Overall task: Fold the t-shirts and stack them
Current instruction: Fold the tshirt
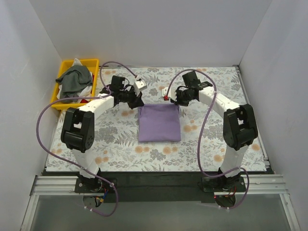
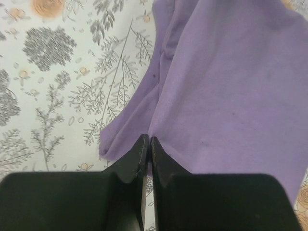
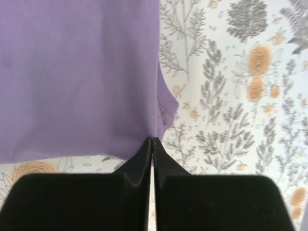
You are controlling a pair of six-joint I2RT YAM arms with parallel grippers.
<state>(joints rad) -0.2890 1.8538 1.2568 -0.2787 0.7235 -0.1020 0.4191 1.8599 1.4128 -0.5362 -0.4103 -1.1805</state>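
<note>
The lilac t-shirt [image 1: 159,123] lies folded into a rectangle in the middle of the table. My left gripper [image 1: 138,103] is at its far left corner and my right gripper [image 1: 174,102] is at its far right corner. In the left wrist view the gripper [image 2: 147,140] is shut with the shirt's [image 2: 221,86] edge pinched between the tips. In the right wrist view the gripper [image 3: 152,140] is shut on the shirt's [image 3: 77,72] corner. The dark grey-green t-shirt [image 1: 74,79] lies crumpled in the tray at the far left.
The yellow plastic tray [image 1: 95,64] stands at the far left corner, with some white and red cloth under the dark shirt. A floral cloth [image 1: 120,139] covers the table. White walls close in on three sides. Purple cables loop off both arms.
</note>
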